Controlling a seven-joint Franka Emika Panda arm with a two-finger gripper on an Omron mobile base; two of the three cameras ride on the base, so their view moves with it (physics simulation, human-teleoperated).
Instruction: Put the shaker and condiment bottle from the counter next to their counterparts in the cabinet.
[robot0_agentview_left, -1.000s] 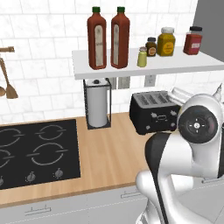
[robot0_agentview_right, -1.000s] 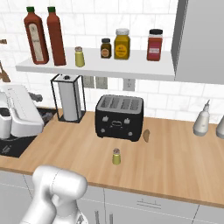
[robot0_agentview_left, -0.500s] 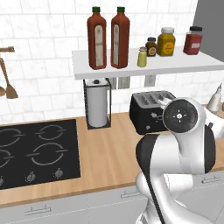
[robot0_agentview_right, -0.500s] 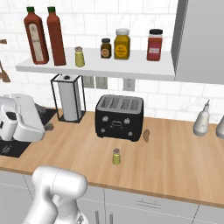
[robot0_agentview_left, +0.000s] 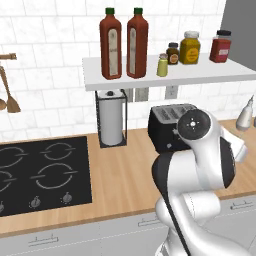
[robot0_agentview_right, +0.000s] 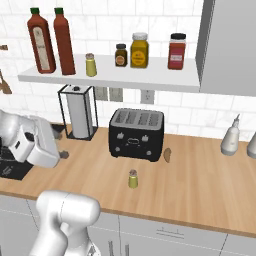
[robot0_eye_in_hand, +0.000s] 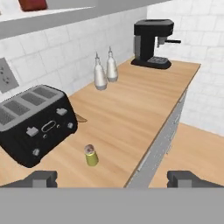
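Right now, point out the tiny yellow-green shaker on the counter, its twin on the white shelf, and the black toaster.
Tiny yellow-green grey-capped shaker on the counter (robot0_agentview_right: 133, 179): right base view, on its body.
Matching yellow-green shaker on the white shelf (robot0_agentview_right: 90, 65): right base view, on its body.
Black four-slot toaster (robot0_agentview_right: 136, 135): right base view, on its front face.

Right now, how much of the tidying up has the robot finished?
One part looks done: two tall reddish-brown green-capped bottles stand side by side on the white wall shelf. The tiny yellow-green grey-capped shaker waits on the light wooden counter. The hand is open, holding nothing, facing it.
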